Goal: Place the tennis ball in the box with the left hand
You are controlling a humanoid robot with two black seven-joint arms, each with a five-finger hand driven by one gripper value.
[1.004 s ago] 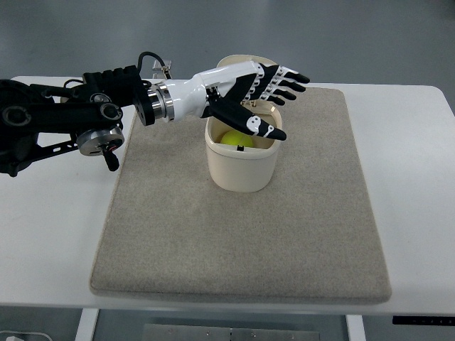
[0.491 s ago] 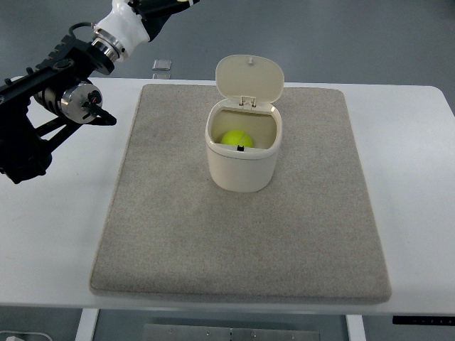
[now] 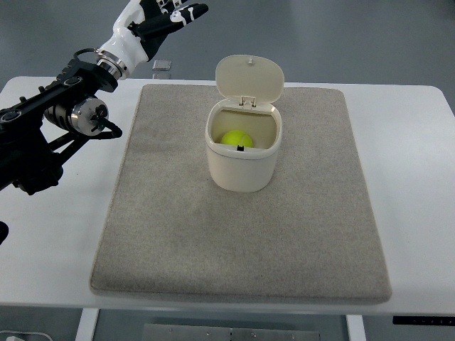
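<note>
A yellow-green tennis ball (image 3: pixel 235 138) lies inside the cream box (image 3: pixel 242 168), whose hinged lid (image 3: pixel 249 78) stands open at the back. The box sits near the middle of the beige mat (image 3: pixel 242 234). My left hand (image 3: pixel 165 17) is raised at the top left of the picture, well away from the box, with its fingers spread and holding nothing. Its black arm (image 3: pixel 53 121) comes in from the left edge over the white table. The right arm does not show.
The white table (image 3: pixel 412 177) runs around the mat on all sides. A small grey square object (image 3: pixel 161 65) lies on the table just behind the mat's far left corner, under the raised hand.
Earlier the left hand hovered open right over the box. It has since pulled back up and to the left, and now shows again at the top edge.
</note>
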